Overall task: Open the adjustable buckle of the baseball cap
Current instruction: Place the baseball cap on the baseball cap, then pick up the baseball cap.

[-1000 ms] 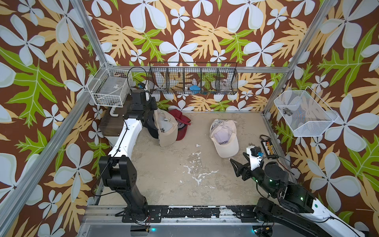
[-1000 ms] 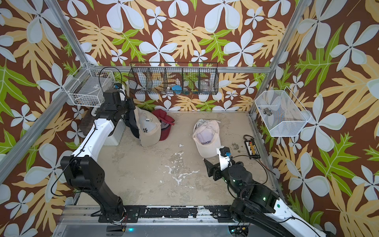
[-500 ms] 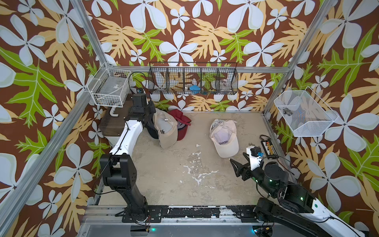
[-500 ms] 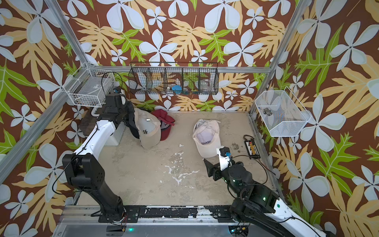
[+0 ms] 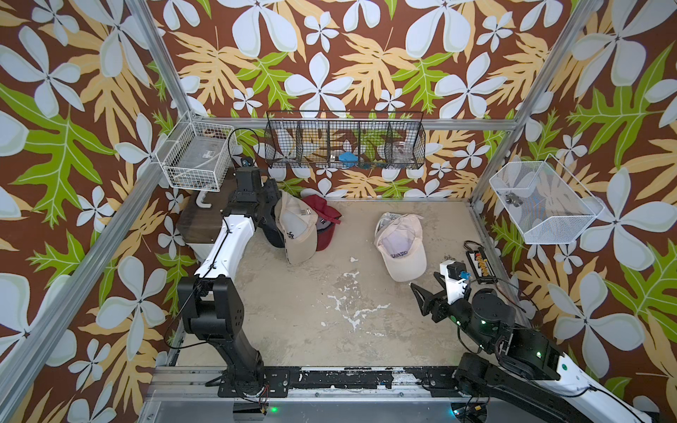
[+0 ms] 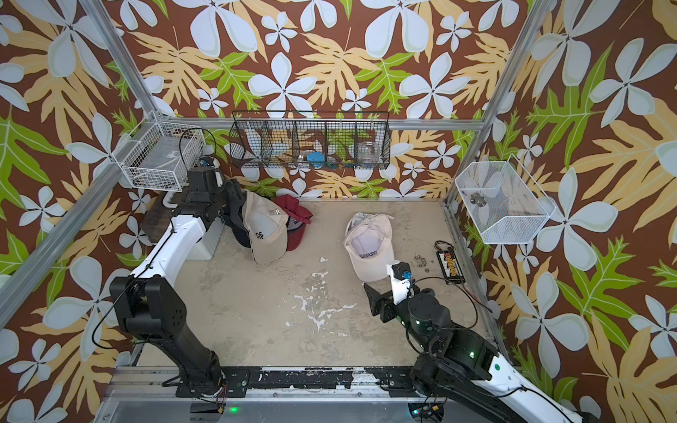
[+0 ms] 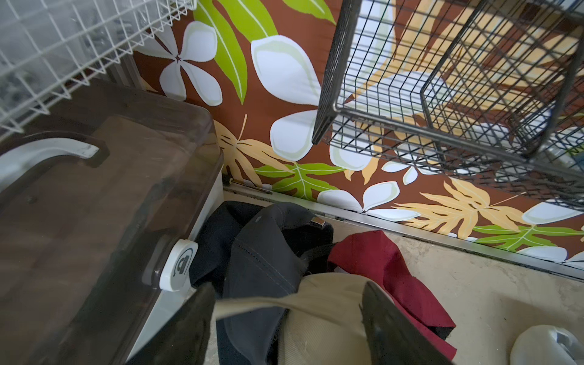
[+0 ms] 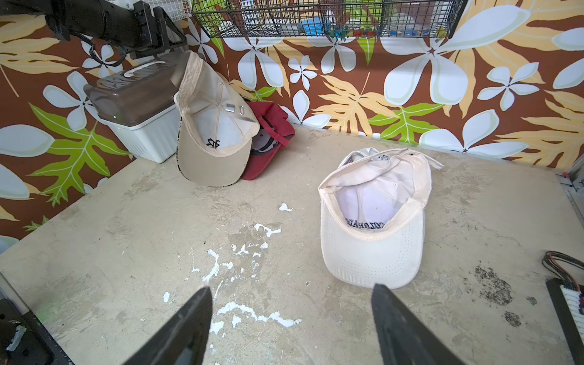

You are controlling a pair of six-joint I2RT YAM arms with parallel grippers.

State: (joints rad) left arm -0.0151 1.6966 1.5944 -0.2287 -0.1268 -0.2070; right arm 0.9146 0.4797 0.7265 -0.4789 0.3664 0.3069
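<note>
A tan baseball cap (image 5: pixel 296 234) (image 6: pixel 265 230) stands on edge at the back left, inside facing out, its metal buckle (image 5: pixel 304 211) (image 8: pixel 231 108) showing on the rear strap. My left gripper (image 5: pixel 272 210) (image 7: pixel 288 286) is right behind it, jaws wide apart and open. In the left wrist view a blurred tan strip of the cap (image 7: pixel 325 316) crosses the gap between the fingers. My right gripper (image 5: pixel 426 289) (image 8: pixel 291 287) hovers open over the bare table at the front right, holding nothing.
A black cap (image 7: pixel 265 252) and a red cap (image 5: pixel 324 219) lie behind the tan one. A white cap (image 5: pixel 401 249) lies upside down mid-right. A dark-lidded box (image 5: pixel 199 219) fills the back left corner. Wire baskets (image 5: pixel 344 146) (image 5: pixel 196 157) (image 5: pixel 538 205) hang on the walls.
My left gripper has gone from shut to open beside the tan cap, which stays leaning in place. The right arm has not moved.
</note>
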